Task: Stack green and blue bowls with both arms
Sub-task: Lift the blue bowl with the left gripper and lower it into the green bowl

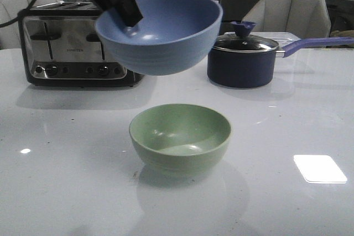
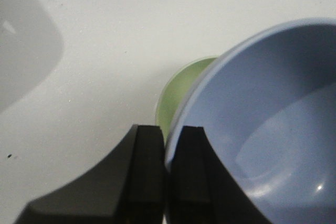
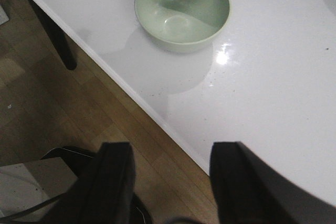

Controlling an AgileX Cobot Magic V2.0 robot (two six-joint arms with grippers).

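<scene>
My left gripper (image 1: 131, 19) is shut on the rim of the blue bowl (image 1: 160, 34) and holds it tilted in the air, above and a little behind the green bowl (image 1: 180, 137), which stands upright and empty on the white table. In the left wrist view the fingers (image 2: 148, 153) pinch the blue bowl's (image 2: 262, 129) rim, and part of the green bowl (image 2: 181, 93) shows below it. My right gripper (image 3: 170, 153) is open and empty, over the table's front edge, apart from the green bowl (image 3: 182, 10). It is out of the front view.
A chrome toaster (image 1: 72, 45) stands at the back left. A dark navy saucepan (image 1: 243, 59) with a glass lid and a long handle stands at the back right. The table's front edge (image 3: 157, 124) with wooden floor beyond lies under my right gripper.
</scene>
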